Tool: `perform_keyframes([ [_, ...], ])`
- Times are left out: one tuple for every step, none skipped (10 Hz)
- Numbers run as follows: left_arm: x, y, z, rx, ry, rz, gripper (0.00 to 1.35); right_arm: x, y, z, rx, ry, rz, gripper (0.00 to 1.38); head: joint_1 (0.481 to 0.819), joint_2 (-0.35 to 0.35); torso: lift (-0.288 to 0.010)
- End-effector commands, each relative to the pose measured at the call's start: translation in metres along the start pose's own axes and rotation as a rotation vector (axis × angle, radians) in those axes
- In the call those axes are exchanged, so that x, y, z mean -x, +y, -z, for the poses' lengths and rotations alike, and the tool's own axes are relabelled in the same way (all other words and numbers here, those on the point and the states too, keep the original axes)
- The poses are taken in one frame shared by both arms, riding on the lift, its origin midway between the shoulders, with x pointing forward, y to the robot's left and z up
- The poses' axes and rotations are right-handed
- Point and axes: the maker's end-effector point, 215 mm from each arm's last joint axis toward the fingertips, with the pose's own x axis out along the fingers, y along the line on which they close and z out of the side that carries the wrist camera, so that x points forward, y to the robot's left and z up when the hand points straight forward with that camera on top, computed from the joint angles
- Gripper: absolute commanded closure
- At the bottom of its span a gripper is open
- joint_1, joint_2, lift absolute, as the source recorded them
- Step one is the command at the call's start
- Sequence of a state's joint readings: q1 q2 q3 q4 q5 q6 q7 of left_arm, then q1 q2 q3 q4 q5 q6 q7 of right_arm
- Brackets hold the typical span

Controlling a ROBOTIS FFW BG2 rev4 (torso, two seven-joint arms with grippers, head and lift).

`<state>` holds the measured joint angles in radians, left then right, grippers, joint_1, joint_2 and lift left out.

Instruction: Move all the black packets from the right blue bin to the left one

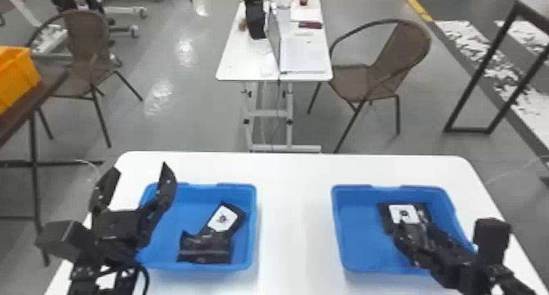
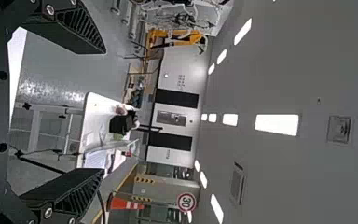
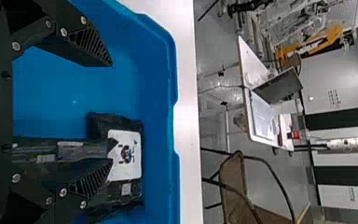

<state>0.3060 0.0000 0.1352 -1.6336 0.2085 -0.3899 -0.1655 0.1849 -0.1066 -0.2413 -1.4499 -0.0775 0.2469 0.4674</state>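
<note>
left gripper (image 1: 141,171) spread wide, empty, right gripper (image 1: 413,229) gaping, grasping nothing, 1 finger over black packets (image 3: 126,156)

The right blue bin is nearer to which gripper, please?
Right: the right gripper is over the right bin, while the left gripper is by the left bin's outer edge.

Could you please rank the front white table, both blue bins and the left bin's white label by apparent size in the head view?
1. Front white table
2. Left blue bin and right blue bin: too alike to rank
3. White label
</note>
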Motion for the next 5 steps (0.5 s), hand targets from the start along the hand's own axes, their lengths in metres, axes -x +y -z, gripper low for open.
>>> perform_keyframes([
  [0.001,-0.001,0.0,0.006,-0.001,0.0,0.13,0.006,-0.015,0.01,-0.001,0.016,0.047,0.33,0.695,-0.012,0.0],
  [0.001,-0.001,0.001,0.01,0.003,-0.002,0.13,0.007,-0.023,0.016,-0.011,0.025,0.087,0.33,0.695,-0.031,0.0],
  [0.002,0.0,0.0,0.011,0.001,-0.003,0.13,0.007,-0.031,0.023,-0.026,0.036,0.127,0.33,0.695,-0.045,0.0],
  [0.002,0.0,0.0,0.011,0.001,-0.003,0.13,0.006,-0.036,0.031,-0.048,0.051,0.152,0.33,0.695,-0.055,0.0],
  [0.002,0.0,-0.001,0.012,-0.002,-0.003,0.13,0.003,-0.04,0.036,-0.06,0.063,0.168,0.33,0.695,-0.062,0.0],
])
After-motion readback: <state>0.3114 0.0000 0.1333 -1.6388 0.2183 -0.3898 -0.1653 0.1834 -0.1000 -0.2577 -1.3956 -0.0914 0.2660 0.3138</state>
